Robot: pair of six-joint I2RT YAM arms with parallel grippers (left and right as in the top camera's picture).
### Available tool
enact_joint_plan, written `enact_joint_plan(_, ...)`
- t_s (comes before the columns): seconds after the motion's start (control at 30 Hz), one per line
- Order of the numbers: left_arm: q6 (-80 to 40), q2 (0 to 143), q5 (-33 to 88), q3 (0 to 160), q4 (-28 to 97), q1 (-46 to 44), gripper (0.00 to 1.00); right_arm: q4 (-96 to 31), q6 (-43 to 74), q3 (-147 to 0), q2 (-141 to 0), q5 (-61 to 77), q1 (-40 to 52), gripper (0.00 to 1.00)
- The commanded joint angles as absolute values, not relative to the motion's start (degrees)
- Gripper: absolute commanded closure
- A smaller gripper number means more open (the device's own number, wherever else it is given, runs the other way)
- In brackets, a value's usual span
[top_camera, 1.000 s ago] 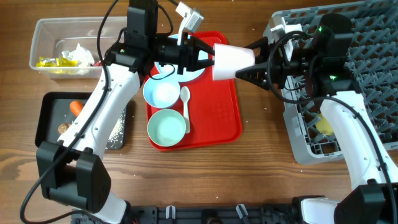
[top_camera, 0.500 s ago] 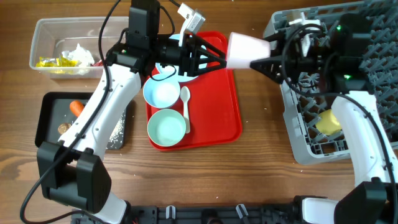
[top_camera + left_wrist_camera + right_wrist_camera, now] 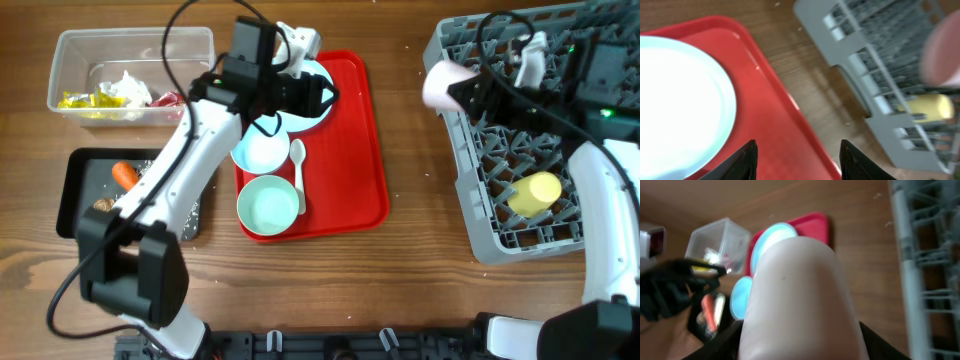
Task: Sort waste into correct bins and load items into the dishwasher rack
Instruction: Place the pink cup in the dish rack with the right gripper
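Right jaws grip pink cup (image 3: 443, 85) at 10 o'clock corner of rack (image 3: 478, 205); left jaws open over plate (image 3: 680, 100). Carry inward, seat between pegs, clear of yellow cup (image 3: 534, 190)

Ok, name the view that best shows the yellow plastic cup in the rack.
Overhead: the yellow plastic cup sits whole and sharp in the grey lattice rack. Left wrist shows it blurred; right wrist misses it.

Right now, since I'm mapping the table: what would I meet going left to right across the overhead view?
clear tub → red tray → pink cup → yellow cup
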State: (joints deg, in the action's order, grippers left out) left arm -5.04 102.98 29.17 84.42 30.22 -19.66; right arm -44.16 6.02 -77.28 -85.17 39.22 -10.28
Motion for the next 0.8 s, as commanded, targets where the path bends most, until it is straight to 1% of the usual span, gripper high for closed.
enact_joint_plan(0.0, -5.19, 108.33, 22.39, 84.97, 30.3, -21.06, 0.49, -54.17, 6.2, -86.28, -84.53, 22.28, -10.17, 0.49)
enact_joint_plan(0.07, -5.19, 110.13, 22.39, 84.97, 30.39, -21.06, 0.48, -58.74, 7.6, -88.86, -84.53, 16.14, -10.28, 0.49)
enact_joint_plan(0.1, -5.17, 110.65, 22.39, 84.97, 30.41, -21.06, 0.46, -60.88, 8.88, -89.78, -84.53, 13.08, -10.74, 0.49)
enact_joint_plan(0.13, -5.15, 111.42, 22.39, 84.97, 30.52, -21.06, 0.44, -64.23, 10.26, -91.02, -84.53, 8.8, -12.6, 0.49)
enact_joint_plan(0.2, -5.15, 111.85, 22.39, 84.97, 30.55, -21.06, 0.43, -67.68, 10.68, -92.12, -84.53, 5.26, -16.73, 0.49)
enact_joint_plan(0.33, -5.13, 112.46, 22.28, 84.97, 30.5, -21.06, 0.43, -71.24, 10.46, -92.66, -84.58, 4.89, -28.51, 0.5)
enact_joint_plan(0.4, -5.13, 112.51, 21.08, 84.97, 30.5, -21.06, 0.42, -71.66, 10.55, -92.66, -85.08, 4.91, -32.53, 0.51)
enact_joint_plan(0.47, -5.13, 112.51, 20.88, 84.97, 30.55, -21.06, 0.38, -72.71, 10.66, -92.66, -86.94, 4.36, -35.33, 0.51)
enact_joint_plan(0.53, -5.13, 112.51, 20.91, 84.97, 30.52, -21.06, 0.36, -74.11, 10.74, -92.66, -89.67, 2.5, -36.21, 0.51)
enact_joint_plan(0.77, -5.13, 112.53, 20.88, 84.97, 30.74, -21.06, 0.34, -75.57, 13.72, -92.55, -97.49, -7.09, -37.1, 0.51)
